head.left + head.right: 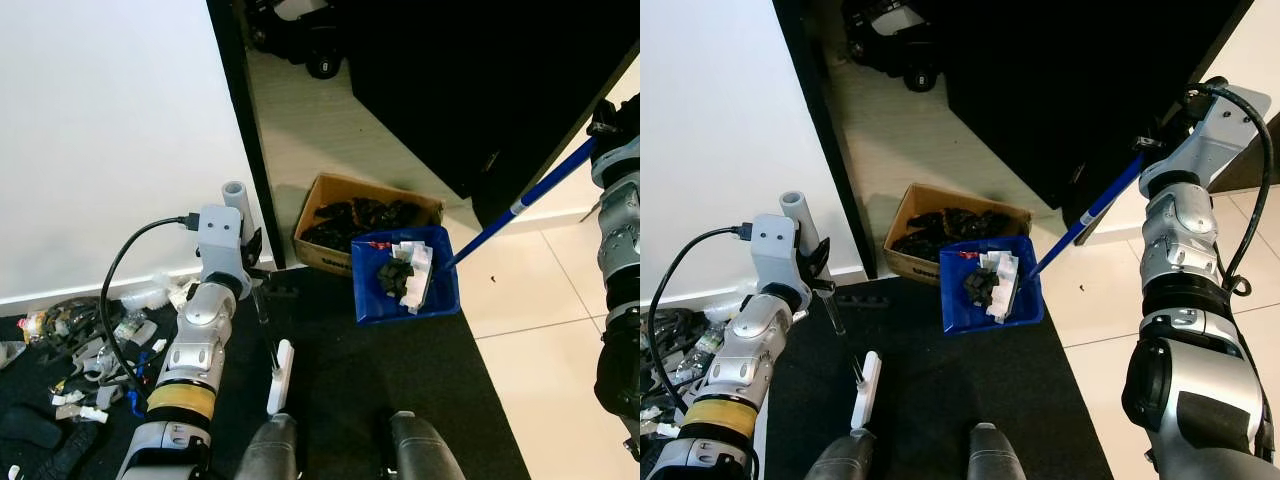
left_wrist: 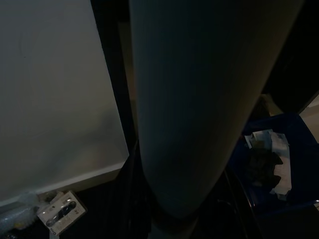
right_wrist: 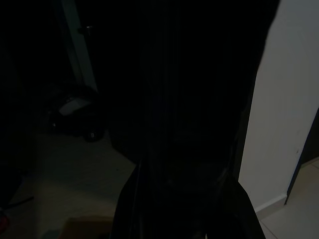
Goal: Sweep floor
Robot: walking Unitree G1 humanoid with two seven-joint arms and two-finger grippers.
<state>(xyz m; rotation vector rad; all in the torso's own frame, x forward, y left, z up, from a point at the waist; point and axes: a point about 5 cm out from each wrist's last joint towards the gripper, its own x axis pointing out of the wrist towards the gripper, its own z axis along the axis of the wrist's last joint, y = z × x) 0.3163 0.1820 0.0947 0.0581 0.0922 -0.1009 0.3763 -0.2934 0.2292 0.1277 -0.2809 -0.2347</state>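
- The right gripper [image 1: 1158, 138] is clenching the blue handle [image 1: 1085, 221] of a blue dustpan [image 1: 1027, 300], which is hovering loaded with black and white scraps [image 1: 990, 278] just over the cardboard box [image 1: 910, 205].
- The left gripper [image 1: 818, 265] is grasping a thick grey broom handle, its white head [image 1: 866, 390] resting on the black mat [image 1: 940, 400].
- Tilting too early would likely spill debris onto the mat.
- Floor clutter [image 1: 70, 350] and a black door frame [image 1: 240, 130] are crowding the left arm.
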